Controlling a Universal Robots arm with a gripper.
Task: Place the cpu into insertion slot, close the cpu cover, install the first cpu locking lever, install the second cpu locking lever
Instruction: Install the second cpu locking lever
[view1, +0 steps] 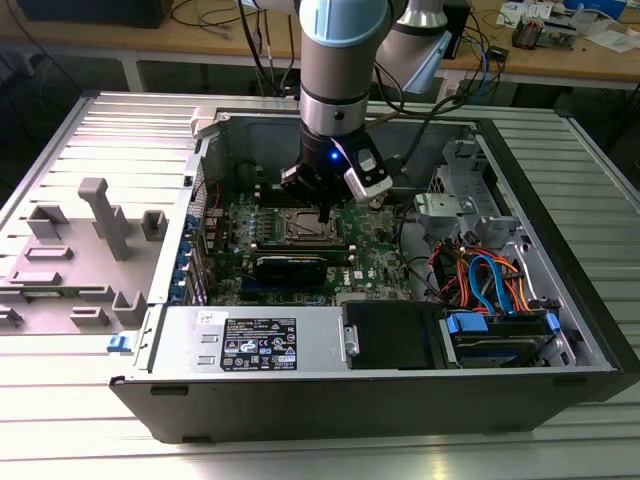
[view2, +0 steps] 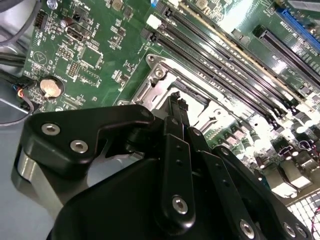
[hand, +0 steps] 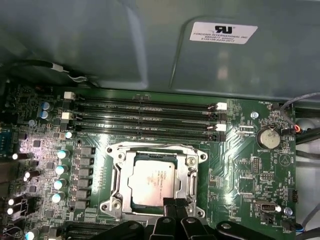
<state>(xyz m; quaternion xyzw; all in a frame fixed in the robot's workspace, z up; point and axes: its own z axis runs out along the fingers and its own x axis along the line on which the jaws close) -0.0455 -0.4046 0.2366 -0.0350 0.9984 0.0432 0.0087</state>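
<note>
The cpu (hand: 154, 181), a dull silver square chip, lies seated in the insertion slot (hand: 131, 206) on the green motherboard (hand: 240, 175). The cpu cover (hand: 193, 176), a silvery frame, lies flat around the chip. My gripper (hand: 175, 203) is shut, its black fingertips pressed together at the edge of the socket nearest the camera. In the second wrist view the gripper (view2: 178, 100) points down at the metal frame (view2: 161, 75). In the exterior view the gripper (view1: 322, 212) hangs over the socket (view1: 303, 228) inside the open computer case (view1: 330, 400).
Long black memory slots (hand: 145, 118) run beside the socket, with a coin battery (hand: 270, 137) nearby. The grey case wall (hand: 125, 45) rises behind them. A power supply (view1: 258, 342), orange and blue cables (view1: 490, 280) and a drive cage (view1: 450, 205) surround the board. Grey fixtures (view1: 100, 225) stand at the exterior view's left.
</note>
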